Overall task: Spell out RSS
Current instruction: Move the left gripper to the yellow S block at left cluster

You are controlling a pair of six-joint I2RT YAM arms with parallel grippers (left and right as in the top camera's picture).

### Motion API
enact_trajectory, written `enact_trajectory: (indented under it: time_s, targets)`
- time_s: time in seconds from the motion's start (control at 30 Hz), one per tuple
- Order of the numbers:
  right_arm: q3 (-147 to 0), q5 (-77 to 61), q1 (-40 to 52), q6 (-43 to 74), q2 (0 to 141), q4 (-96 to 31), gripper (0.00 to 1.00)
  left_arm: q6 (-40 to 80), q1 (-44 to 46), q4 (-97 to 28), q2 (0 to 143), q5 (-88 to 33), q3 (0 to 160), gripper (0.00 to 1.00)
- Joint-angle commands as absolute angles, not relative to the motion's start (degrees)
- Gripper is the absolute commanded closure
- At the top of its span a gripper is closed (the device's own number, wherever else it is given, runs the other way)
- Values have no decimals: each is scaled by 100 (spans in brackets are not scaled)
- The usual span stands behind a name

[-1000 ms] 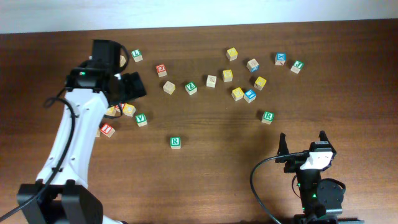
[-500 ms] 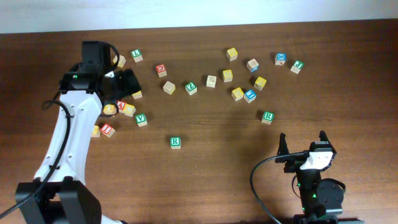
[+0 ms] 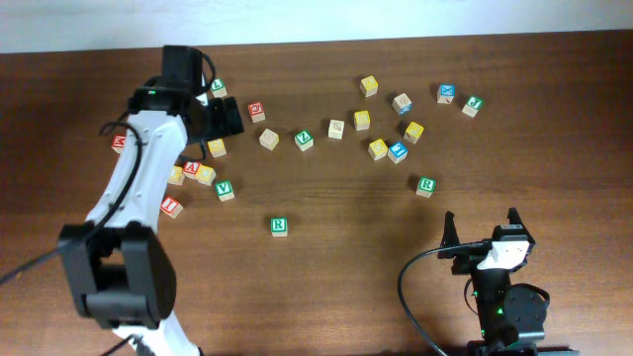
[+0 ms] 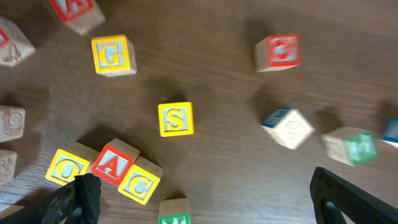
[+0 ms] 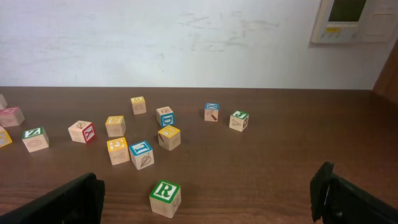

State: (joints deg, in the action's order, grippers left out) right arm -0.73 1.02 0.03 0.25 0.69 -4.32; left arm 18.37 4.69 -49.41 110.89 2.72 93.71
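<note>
A green R cube (image 3: 280, 226) sits alone on the wooden table toward the front. A second green R cube (image 3: 425, 186) lies to the right, and shows close in the right wrist view (image 5: 165, 196). A yellow S cube (image 3: 217, 148) lies just below my left gripper (image 3: 229, 117) and sits mid-frame in the left wrist view (image 4: 175, 119). The left gripper (image 4: 205, 190) is open and empty above it. Other yellow cubes (image 3: 378, 148) lie at the right; their letters do not read. My right gripper (image 3: 483, 232) is open and empty near the front edge (image 5: 208, 186).
Yellow O (image 4: 65, 167), red A (image 4: 112, 165) and yellow C (image 4: 140, 182) cubes cluster left of the S. A yellow G cube (image 4: 112, 55), a red cube (image 4: 277, 51) and a green V cube (image 3: 226, 189) (image 3: 304, 140) lie around. Several more cubes scatter at the back right (image 3: 447, 93).
My left arm has swung back and to the right, moving the open gripper off the left cluster and uncovering the yellow S cube. The right arm has not moved.
</note>
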Motion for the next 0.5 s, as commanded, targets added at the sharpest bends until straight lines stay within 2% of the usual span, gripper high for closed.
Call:
enact_trajectory:
  time_s: [0.0,0.07,0.17,0.47]
  targets:
    - [-32,67,36,86,21,-467,2,2432,499,-4886,11577,862,9456,0]
    - [-32,67,36,86,21,-467,2,2440,502,-4834,11751,676,9456,2]
    - [-32,67,36,86,21,-467,2,2443,510,-4718,11913,1035,9456,8]
    - [-32,67,36,86,21,-467,2,2285,526,-4222,12359,1057,9454,16]
